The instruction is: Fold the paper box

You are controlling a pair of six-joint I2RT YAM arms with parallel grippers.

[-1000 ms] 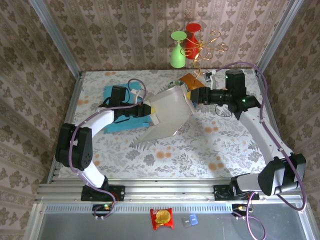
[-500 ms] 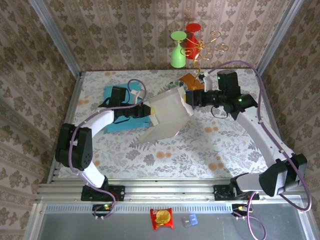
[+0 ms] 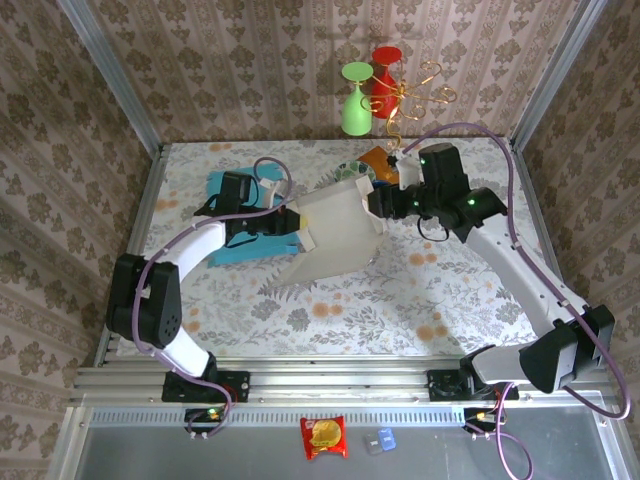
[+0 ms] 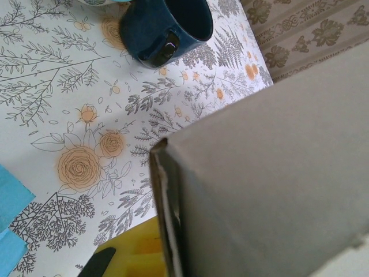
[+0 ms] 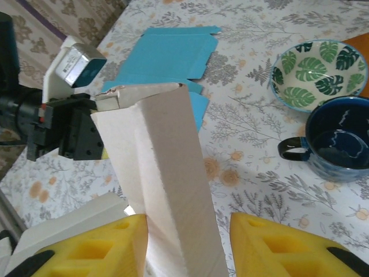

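Far left on the table (image 3: 450, 300): a flat blue card sheet (image 3: 232, 190) lies on the flowered cloth, partly under the left arm (image 3: 200, 245). That arm reaches in from the near-left corner. Its left gripper (image 3: 296, 222) is clamped tight on the left edge of the paper box (image 3: 338, 232). The wrist cam shows the card's edge right by a yellow pad (image 4: 144, 259).

The box is mid-table, a bit toward the far side, held up off the cloth & tilted. It's whitish, half folded w/ one long ridge showing, and its low corner points near-left. On the near ledge, approx below it, sits a red snack packet (image 3: 323, 437).

The right gripper (image 3: 372, 203) comes at the box's right side from the near right. Its yellow pads (image 5: 98, 248) stand part-way apart w/ the box's ridge btwn them. One pad touches the card & the other is just beside it. Can't tell if it's actually squeezing.

Right of that, by the far edge: a leaf-pattern bowl (image 5: 311, 75) and a dark blue mug (image 5: 340, 141) near it, not touching. There's also an orange piece (image 3: 378, 160). Up by the far wall are a green glass (image 3: 354, 105), a red glass (image 3: 385, 70) & a gold wire thing (image 3: 425, 95).
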